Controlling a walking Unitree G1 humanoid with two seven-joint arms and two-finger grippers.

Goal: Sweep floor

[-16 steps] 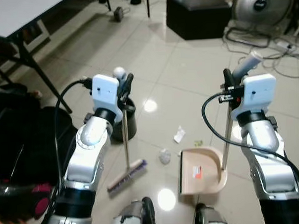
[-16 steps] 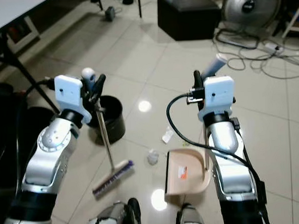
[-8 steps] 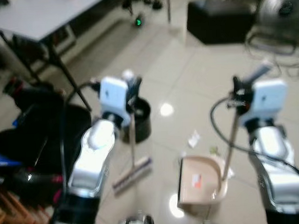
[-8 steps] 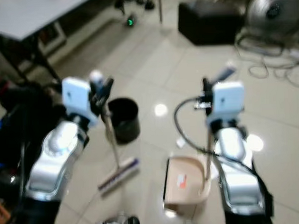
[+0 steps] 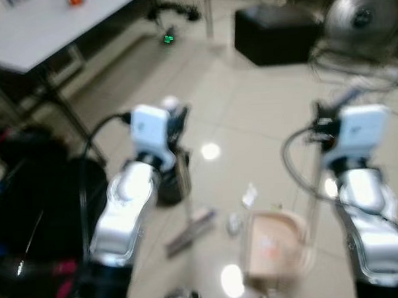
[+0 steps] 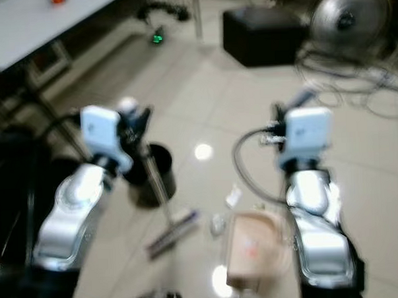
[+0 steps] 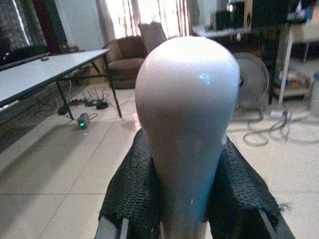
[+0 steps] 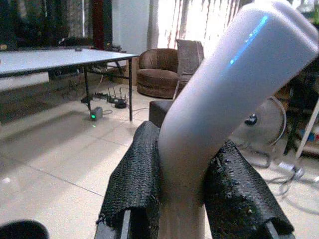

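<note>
scene, blurred in both head views, glossy beige tiled floor (image 5: 263, 100)

item: left gripper (image 5: 175, 123), raised at chest height, its black padded fingers (image 7: 134, 194) closed tight on the rounded grey top of the long-handled grey broom (image 7: 187, 114); the shaft runs down to the brush head (image 5: 189, 230), which rests on the tiles just in front of the robot

item: right gripper (image 5: 322, 116), raised likewise, its black padded fingers (image 8: 132, 184) clamped round the bent grey handle (image 8: 219, 99) of the beige plastic dustpan (image 5: 273, 248); the thin pole drops to the pan, which sits flat on the floor to the right of the brush head

item: litter, small white crumpled scrap of paper (image 5: 249, 195) and a small pale wad (image 5: 234, 223), lying on the tiles between brush head and pan, the wad just beside the pan's left edge

item: round black bin (image 6: 151, 184), standing on the floor behind the broom shaft, near the left arm

item: white-topped table with black legs (image 5: 42, 30), far left

item: black box-shaped stool (image 5: 276, 23) at the back, a round metal floor fan (image 5: 358, 13) and loose cables beside it on the right

item: brown armchair (image 8: 159, 67), seen in the right wrist view beyond the table

item: dark bags or clothing, left foreground, too blurred to tell apart
</note>
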